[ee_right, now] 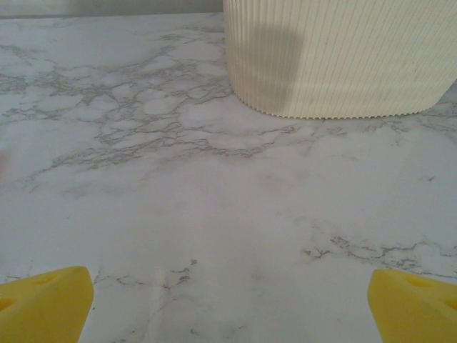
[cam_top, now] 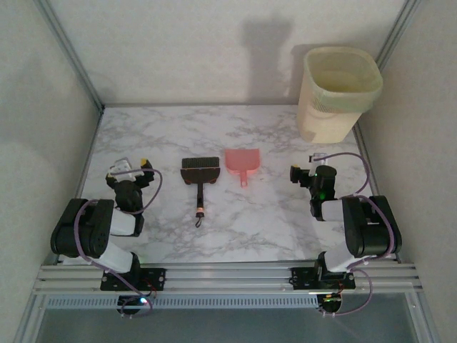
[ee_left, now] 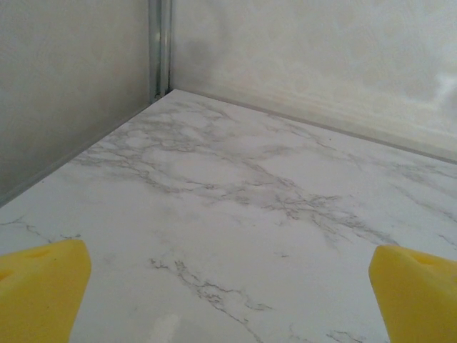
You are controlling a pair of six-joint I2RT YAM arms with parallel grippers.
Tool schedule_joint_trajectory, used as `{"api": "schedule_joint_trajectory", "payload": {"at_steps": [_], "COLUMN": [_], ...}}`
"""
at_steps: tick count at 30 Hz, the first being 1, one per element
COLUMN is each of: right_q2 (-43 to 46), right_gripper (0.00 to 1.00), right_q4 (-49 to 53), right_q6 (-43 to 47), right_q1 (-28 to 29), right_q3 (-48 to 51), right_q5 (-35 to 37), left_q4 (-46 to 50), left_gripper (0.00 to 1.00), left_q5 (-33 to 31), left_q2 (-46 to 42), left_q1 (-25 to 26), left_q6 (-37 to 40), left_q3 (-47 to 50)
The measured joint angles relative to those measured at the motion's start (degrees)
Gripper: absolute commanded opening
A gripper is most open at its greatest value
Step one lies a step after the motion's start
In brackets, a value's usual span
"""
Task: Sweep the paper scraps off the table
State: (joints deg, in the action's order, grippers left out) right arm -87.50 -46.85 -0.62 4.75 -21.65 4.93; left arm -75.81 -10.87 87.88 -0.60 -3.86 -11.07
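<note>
While both arms sit folded, the left gripper (ee_left: 228, 293) and right gripper (ee_right: 228, 300) gape wide, holding nothing. The brush (cam_top: 198, 175) and dustpan (cam_top: 240, 163) lie just beside each other on the bench (cam_top: 271, 229); any paper scraps are too small to tell. Risk: reaching for one tool nudges the other, or clips the bin (cam_top: 339, 93).

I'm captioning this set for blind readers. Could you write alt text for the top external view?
A dark brush and a pink dustpan lie side by side, apart, in the middle of a marble table. They sit between the left tool and right tool, both open. A cream bin stands in the far right corner.
</note>
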Motion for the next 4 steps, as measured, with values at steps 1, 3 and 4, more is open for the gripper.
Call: {"api": "schedule_joint_trajectory", "payload": {"at_steps": [1,3,4], "right_q2": [0.00,0.02,0.02], "right_gripper": [0.99,0.99,0.99], "right_q4": [0.00,0.00,0.00], "right_q6": [-0.02,-0.02,-0.02], "right_q1": [0.00,0.00,0.00], "right_q3": [0.00,0.00,0.00], "right_q5": [0.00,0.00,0.00], "left_q4": [0.00,0.02,0.02], "left_gripper": [1.00,0.99,0.99], "left_q5": [0.17,0.50,0.63], "left_q2": [0.00,0.00,0.00], "left_q1": [0.00,-0.04,-0.04], "left_q6": [0.00,0.00,0.00], "left_q3": [-0.04,-0.09,-0.09]}}
